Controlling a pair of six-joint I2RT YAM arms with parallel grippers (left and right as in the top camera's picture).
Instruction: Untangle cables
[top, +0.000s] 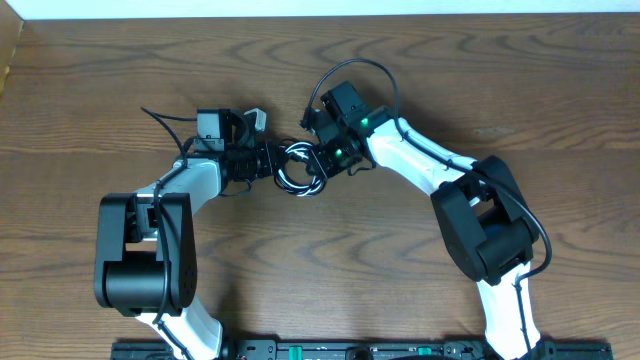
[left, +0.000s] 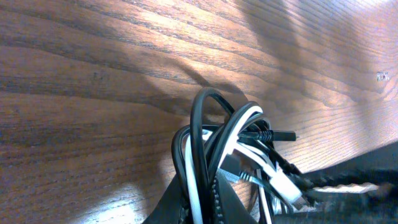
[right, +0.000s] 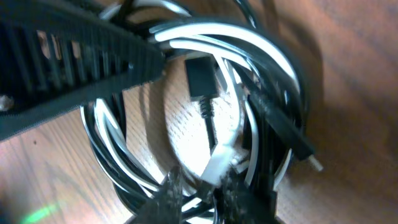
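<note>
The cables (top: 300, 170) lie as one small coil of black and white loops on the wooden table, between my two grippers. My left gripper (top: 272, 160) reaches in from the left. In its wrist view its jaws (left: 202, 190) are shut on a white strand (left: 194, 180) and black strands of the coil. The black cable (left: 198, 112) arches up above them. My right gripper (top: 318, 165) comes from the right. Its fingers (right: 202, 190) stand close together around the white cable's plug (right: 219, 163) and nearby strands. A black plug (right: 200, 78) lies inside the coil.
The left gripper's dark finger (right: 74, 56) crosses the top left of the right wrist view. The right arm's own thick black wire (top: 360, 68) loops above its wrist. The table's far edge (top: 320, 14) runs along the top, and a black rail (top: 330, 350) along the front.
</note>
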